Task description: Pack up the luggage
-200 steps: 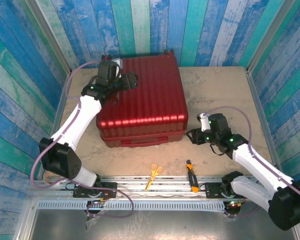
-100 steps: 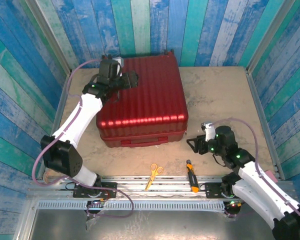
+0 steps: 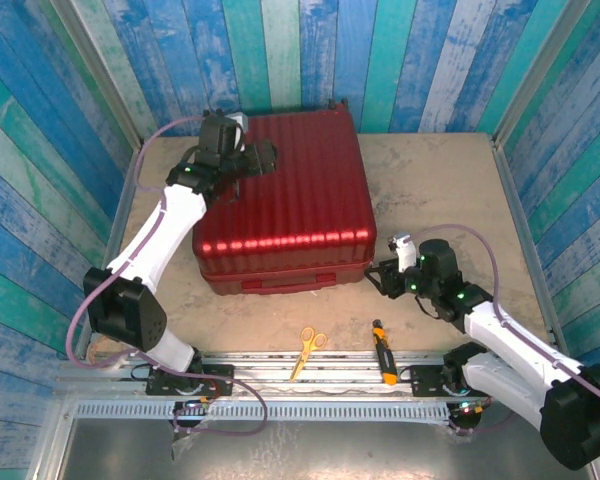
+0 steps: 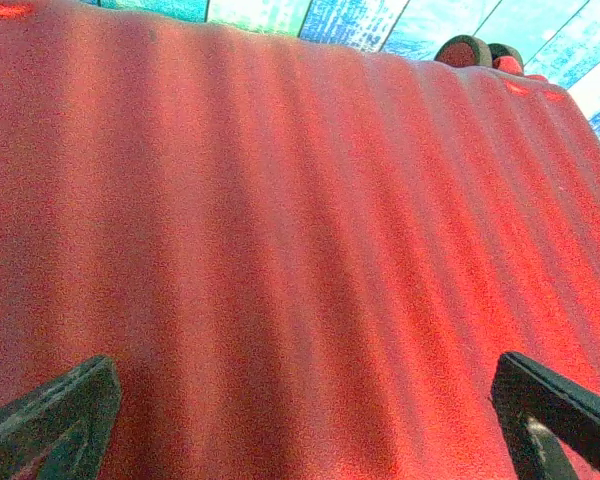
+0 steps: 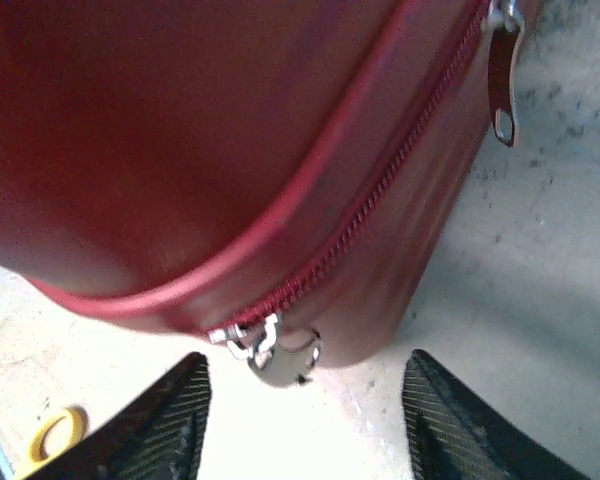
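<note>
The luggage [image 3: 280, 195] is seen lying flat on the table [image 3: 430, 190], toward the back and a bit to the left. Its ribbed red lid is shut down. No lining and no straps can be seen, so the filling part is judged to be done (what was put inside cannot be told).

The left gripper [image 3: 258, 160] is held over the back left corner of the lid. Its jaws are spread very wide and nothing is held in them. In the left wrist view its fingers [image 4: 50, 420] are seen far apart just above the red ribs, and a small wheel [image 4: 463, 50] is seen at the far edge. Whether the lid is touched cannot be told.

The right gripper [image 3: 380, 275] is placed just beside the front right corner of the case. Its jaws are partly apart and nothing is pinched between them. In the right wrist view a silver zip pull [image 5: 280, 352] is seen hanging at the corner, right in front of the gap between the fingers. A second zip pull [image 5: 504, 95] is seen farther along the side.

So the zip is judged to be the job that is left: the pull has to be caught and dragged round the edge. How much of the zip is done up already cannot be told. Yellow scissors [image 3: 307, 345] and an orange and black tool [image 3: 383, 352] are seen by the front rail, apart from the case. Whether they were meant to be packed cannot be told.
</note>
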`<state>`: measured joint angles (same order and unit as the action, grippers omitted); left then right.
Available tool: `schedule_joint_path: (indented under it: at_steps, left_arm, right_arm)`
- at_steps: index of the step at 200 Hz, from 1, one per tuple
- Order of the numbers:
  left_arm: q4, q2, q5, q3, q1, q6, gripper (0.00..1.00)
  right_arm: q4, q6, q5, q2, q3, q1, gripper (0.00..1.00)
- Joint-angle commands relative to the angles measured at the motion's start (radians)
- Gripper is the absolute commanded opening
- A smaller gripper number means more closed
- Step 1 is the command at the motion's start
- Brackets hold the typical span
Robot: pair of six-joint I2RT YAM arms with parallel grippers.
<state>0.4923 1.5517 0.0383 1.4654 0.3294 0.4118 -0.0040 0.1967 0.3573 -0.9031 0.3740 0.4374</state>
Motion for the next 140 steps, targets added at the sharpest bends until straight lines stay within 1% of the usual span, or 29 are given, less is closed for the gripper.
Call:
schedule_joint_path:
  at_steps: [1,12,26,45,60,77,85,105,140]
  left_arm:
    - [0.09,0.06,-0.012,0.002,0.0,-0.012,1.0]
    - [0.092,0.063,-0.014,0.002,0.0,-0.014,1.0]
    - [0.094,0.064,-0.015,0.002,0.0,-0.017,1.0]
    - [0.097,0.067,-0.014,0.003,0.0,-0.019,0.99]
    - [0.1,0.068,-0.014,0.003,0.0,-0.019,0.99]
    - [0.106,0.067,-0.015,0.003,0.0,-0.019,1.0]
    - [0.107,0.065,-0.016,-0.002,0.0,-0.02,0.99]
    - [0.106,0.062,-0.02,-0.012,0.0,-0.021,0.99]
    - [0.113,0.075,-0.027,-0.02,0.0,-0.022,0.99]
  right_arm:
    - [0.098,-0.002,-0.008,-0.008,-0.024,0.004,0.46]
    - [0.108,-0.003,-0.012,-0.018,-0.025,0.004,0.41]
    - [0.123,-0.004,-0.013,-0.034,-0.026,0.004,0.38]
    - [0.145,-0.003,-0.002,-0.055,-0.024,0.006,0.3]
    - [0.151,-0.006,-0.004,-0.068,-0.021,0.007,0.23]
    - [0.145,-0.008,-0.013,-0.07,-0.017,0.007,0.13]
    - [0.137,-0.005,-0.023,-0.068,-0.016,0.007,0.1]
    - [0.101,0.0,-0.054,-0.063,-0.009,0.007,0.05]
    - [0.004,0.028,-0.121,-0.075,0.037,0.007,0.01]
